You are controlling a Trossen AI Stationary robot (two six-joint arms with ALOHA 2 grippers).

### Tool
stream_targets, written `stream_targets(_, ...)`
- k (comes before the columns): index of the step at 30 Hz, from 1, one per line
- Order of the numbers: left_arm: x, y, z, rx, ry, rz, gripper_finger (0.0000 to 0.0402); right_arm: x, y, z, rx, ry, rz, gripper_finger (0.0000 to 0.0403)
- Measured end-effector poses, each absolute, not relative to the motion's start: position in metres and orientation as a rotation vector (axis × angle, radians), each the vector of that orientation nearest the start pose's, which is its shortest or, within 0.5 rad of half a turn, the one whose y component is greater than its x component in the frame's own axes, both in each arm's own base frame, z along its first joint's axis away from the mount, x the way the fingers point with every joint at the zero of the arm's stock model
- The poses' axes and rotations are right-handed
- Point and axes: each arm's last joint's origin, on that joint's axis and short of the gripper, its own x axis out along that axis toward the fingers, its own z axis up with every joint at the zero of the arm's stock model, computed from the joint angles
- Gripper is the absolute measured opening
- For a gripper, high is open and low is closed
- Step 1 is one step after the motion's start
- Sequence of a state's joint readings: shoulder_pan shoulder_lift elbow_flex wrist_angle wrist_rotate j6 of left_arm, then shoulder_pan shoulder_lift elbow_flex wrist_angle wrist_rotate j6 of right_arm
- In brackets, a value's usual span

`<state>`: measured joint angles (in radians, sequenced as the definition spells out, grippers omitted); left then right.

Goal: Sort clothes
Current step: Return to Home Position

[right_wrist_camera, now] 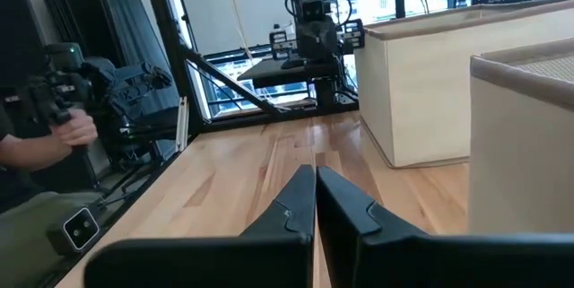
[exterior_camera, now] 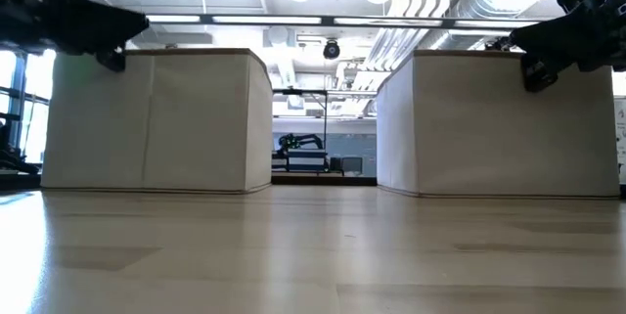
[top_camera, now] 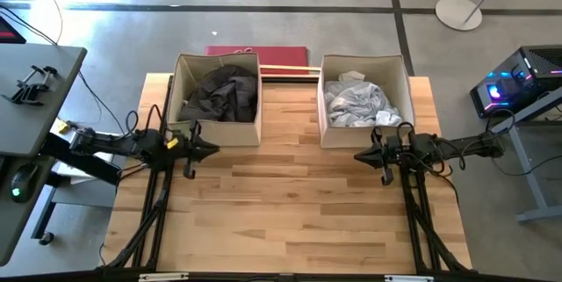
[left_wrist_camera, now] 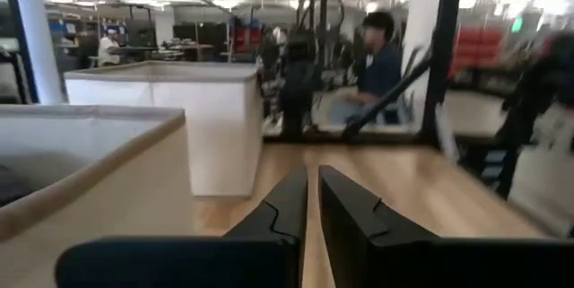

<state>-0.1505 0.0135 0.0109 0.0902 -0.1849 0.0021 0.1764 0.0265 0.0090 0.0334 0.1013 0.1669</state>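
Two boxes: beige fabric ones stand at the far edge of the table [top_camera: 290,203], the left box [top_camera: 224,133] and the right box [top_camera: 351,137], apart, with bare boards between them.
Left box contents: the dark clothes [top_camera: 219,93], charcoal and near black, are heaped loosely below the rim.
Right box contents: the light clothes [top_camera: 356,102], white and pale grey, are crumpled together below the rim.
Why split so: from where I stand it reads as darks on one side and lights on the other. I see no garment out on the boards, so I judge the sorting finished.
Left gripper [top_camera: 209,150]: it hangs just in front of the left box's near wall, off the tabletop at about rim height, and points toward the middle. Its jaws are drawn together to a slit and hold nothing.
Right gripper [top_camera: 360,155]: it mirrors the other, just in front of the right box's near wall, pointing inward. Its jaws are closed and empty.
Why held so: both arms sit clear of the boxes, level and facing each other. That looks to me like a resting pose, not a reach.
Beyond the table: a person [left_wrist_camera: 377,64] sits in the room behind, seen in the left wrist view. A hand [right_wrist_camera: 76,131] grips some dark equipment in the right wrist view.
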Motion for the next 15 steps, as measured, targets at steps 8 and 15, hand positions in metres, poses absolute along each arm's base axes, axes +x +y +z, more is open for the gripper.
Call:
stream_targets(8,0.0981,-0.0071,0.1688,0.114,-0.018,0.058,0.0012,0.0976,0.0144,0.1677,0.169,-0.009,0.076,0.0000)
stream_targets(15,0.0989,-0.0028,0.1678,0.140,-0.003,0.085,0.0001,0.0976,0.0144,0.1677,0.169,-0.009,0.076,0.0000)
